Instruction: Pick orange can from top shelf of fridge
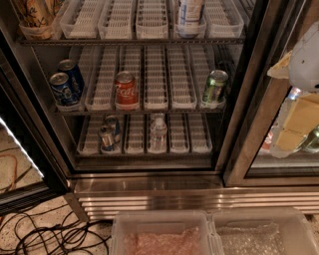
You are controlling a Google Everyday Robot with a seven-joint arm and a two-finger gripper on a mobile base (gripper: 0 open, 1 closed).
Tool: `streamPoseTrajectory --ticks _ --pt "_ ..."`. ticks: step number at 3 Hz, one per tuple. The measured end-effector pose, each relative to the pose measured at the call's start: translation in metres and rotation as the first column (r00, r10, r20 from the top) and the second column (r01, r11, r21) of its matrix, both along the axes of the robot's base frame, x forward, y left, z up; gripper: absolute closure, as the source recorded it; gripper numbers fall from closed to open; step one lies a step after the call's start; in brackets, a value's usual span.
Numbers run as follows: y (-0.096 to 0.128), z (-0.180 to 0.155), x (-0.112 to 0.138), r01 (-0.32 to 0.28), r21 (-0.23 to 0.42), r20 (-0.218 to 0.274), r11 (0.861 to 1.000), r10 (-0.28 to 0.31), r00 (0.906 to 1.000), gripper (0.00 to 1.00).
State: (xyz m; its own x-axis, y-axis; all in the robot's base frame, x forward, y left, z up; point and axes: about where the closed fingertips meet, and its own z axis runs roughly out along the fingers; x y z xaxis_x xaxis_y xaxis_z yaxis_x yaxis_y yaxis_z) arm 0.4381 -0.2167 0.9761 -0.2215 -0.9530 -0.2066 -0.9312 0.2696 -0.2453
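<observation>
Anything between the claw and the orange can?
The orange can at the top shelf's left end has an open front. The claw hangs far right before the shut glass door, with the dark door post and a white container sideways between them.

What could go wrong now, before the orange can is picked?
1. The gripper is at the far right, before the fridge's glass door, while the orange can stands far left on the top shelf; crossing, it might strike the dark door frame.
2. The can sits inside a white tray, whose wall might catch.
3. Black cables on the floor at the left might snag the base.
</observation>
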Motion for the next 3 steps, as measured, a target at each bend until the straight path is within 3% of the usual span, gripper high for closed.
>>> streamPoseTrajectory --ticks 2,3 --pt "0.006 0.004 0.003 0.024 0.019 0.012 1.000 -0.024 0.9996 0.00" --pt "0.012 0.007 0.011 0.098 0.072 -0.006 0.993 -0.098 0.9952 0.00"
